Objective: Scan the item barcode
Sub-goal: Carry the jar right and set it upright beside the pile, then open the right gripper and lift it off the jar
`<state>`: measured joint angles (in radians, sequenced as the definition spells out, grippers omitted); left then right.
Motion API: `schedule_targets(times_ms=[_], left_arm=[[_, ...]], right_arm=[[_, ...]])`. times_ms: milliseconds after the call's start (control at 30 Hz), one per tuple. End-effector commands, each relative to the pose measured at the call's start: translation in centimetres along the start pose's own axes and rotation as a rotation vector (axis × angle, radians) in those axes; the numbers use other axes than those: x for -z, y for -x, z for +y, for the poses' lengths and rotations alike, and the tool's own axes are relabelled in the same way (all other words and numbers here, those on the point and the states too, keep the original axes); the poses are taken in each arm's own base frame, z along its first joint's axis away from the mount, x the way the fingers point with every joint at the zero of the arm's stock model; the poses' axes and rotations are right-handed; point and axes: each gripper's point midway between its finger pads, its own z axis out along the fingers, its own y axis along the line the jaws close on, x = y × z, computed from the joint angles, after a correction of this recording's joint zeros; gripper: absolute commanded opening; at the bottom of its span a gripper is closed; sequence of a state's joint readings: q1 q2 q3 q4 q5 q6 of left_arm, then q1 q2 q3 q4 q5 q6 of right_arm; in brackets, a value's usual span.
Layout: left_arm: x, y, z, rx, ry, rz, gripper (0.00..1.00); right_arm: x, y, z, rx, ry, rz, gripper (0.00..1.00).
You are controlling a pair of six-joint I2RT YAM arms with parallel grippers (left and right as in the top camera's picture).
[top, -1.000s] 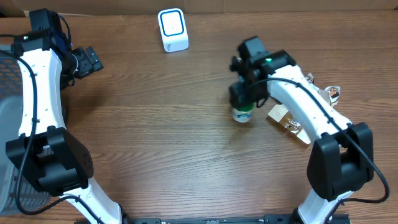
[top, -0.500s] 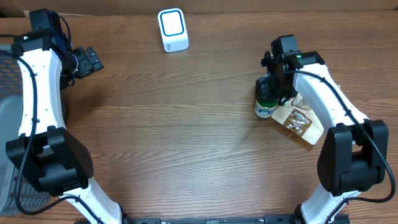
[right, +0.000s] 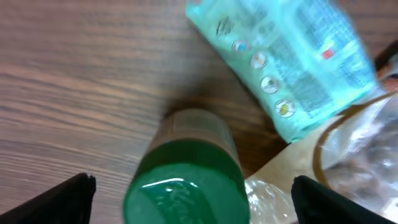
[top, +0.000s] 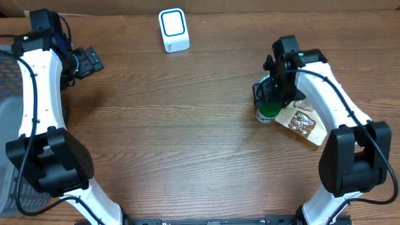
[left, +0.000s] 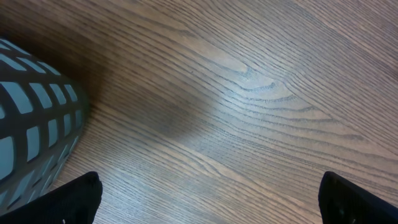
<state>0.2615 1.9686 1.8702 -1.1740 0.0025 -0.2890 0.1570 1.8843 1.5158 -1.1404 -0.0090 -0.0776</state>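
A small bottle with a green cap (top: 267, 112) stands upright on the table beside a brown pouch (top: 303, 123). My right gripper (top: 272, 95) hovers straight over it. In the right wrist view the green cap (right: 183, 186) fills the space between the jaws, with a gap on each side, so the right gripper (right: 199, 202) is open and touches nothing. The white scanner with a blue ring (top: 173, 29) stands at the far edge. My left gripper (top: 94, 61) is open over bare wood (left: 208, 202), far from the bottle.
A light-blue packet (right: 292, 62) lies beyond the bottle, next to the brown pouch (right: 289, 168). A grey slotted basket (left: 31, 124) stands at the left edge (top: 9, 112), close to the left gripper. Bare wood spans the middle of the table.
The right arm carried the bottle to the right, set it beside the brown pouch and opened its jaws. The left arm has not moved.
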Motion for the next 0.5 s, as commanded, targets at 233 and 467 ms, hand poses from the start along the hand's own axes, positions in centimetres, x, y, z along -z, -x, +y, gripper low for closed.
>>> schedule_targets(times_ms=[233,467], left_arm=[[-0.4,-0.2,-0.1,-0.004,0.01,0.007,1.0],[-0.4,-0.2,-0.1,-0.004,0.01,0.007,1.0]], right_arm=[[15.3,2.0,1.4,-0.003,0.027,-0.312,1.0],[26.6,-3.7,3.1,-0.052,0.12,-0.522,1.0]])
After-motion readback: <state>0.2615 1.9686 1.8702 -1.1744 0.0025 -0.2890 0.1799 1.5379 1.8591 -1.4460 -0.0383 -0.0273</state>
